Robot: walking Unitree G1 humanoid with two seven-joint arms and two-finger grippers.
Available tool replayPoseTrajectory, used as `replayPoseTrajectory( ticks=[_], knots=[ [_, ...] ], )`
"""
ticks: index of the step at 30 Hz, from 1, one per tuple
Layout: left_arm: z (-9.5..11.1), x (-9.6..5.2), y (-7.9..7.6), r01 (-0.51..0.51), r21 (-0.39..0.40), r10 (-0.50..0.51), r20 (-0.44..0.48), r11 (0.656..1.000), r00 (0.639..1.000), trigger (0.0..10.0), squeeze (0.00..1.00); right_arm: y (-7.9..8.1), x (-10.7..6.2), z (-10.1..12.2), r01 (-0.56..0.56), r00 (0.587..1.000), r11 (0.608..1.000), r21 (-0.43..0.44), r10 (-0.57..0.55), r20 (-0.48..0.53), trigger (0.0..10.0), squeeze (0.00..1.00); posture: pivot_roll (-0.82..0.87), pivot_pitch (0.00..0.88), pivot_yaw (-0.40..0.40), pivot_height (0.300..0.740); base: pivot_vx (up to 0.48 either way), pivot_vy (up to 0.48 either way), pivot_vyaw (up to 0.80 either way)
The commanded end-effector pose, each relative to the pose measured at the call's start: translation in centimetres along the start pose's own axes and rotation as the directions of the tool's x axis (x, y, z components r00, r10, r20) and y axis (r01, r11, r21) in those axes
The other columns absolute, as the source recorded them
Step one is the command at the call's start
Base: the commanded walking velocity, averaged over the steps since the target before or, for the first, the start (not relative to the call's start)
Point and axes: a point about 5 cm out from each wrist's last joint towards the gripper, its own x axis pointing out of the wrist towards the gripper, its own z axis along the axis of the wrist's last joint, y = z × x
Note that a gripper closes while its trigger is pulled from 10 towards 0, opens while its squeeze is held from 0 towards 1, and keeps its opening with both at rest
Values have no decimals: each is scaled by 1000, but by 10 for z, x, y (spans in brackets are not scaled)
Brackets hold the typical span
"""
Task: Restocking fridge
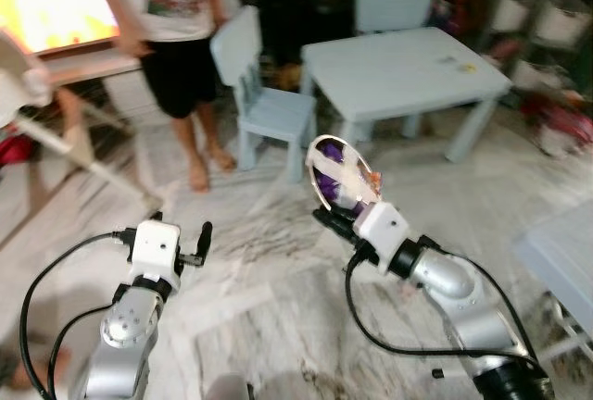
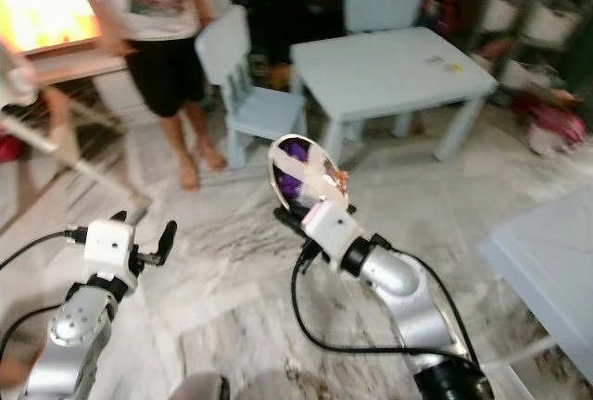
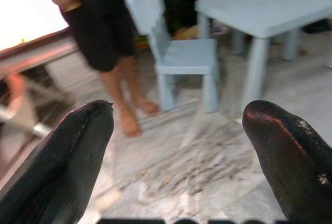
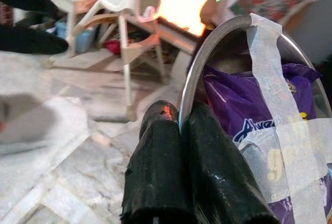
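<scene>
My right gripper (image 1: 335,218) is shut on the rim of a metal bowl (image 1: 317,164), held up on edge over the marble floor. Inside the bowl a purple snack packet (image 4: 249,110) is fastened down with strips of pale tape (image 4: 275,105). In the right wrist view both fingers (image 4: 176,172) pinch the thin steel rim (image 4: 202,73). My left gripper (image 1: 185,238) is raised on the left, open, with nothing between its fingertips (image 3: 78,146).
A person (image 1: 171,39) stands barefoot ahead at the left, beside a pale blue child's chair (image 1: 269,104) and a small pale blue table (image 1: 398,71). A white highchair (image 1: 46,131) stands at far left. Another pale surface (image 1: 561,252) juts in at the right.
</scene>
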Motion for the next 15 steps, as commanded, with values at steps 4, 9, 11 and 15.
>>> replayPoseTrajectory(
  ticks=[4,9,11,15],
  knots=[
    [-2,-1,7,-26,2,26,-8,1000,1000,10000,0,2,5,11,-29,998,999,-21,30,61,10000,0,81,0,-41,740,0,0,775],
    [-5,-4,6,-34,-17,34,-15,999,999,10000,0,1,5,9,-22,998,1000,-22,23,59,10000,0,83,0,-40,740,0,0,775],
    [-6,-6,6,-35,-22,34,-16,999,999,10000,0,0,4,8,-14,998,1000,-20,15,58,10000,0,83,0,-40,740,0,0,775],
    [-9,-10,9,-51,-20,51,-20,998,999,10000,0,-5,-2,4,71,996,997,4,-71,53,10000,0,86,0,-35,740,0,0,775]
  ],
)
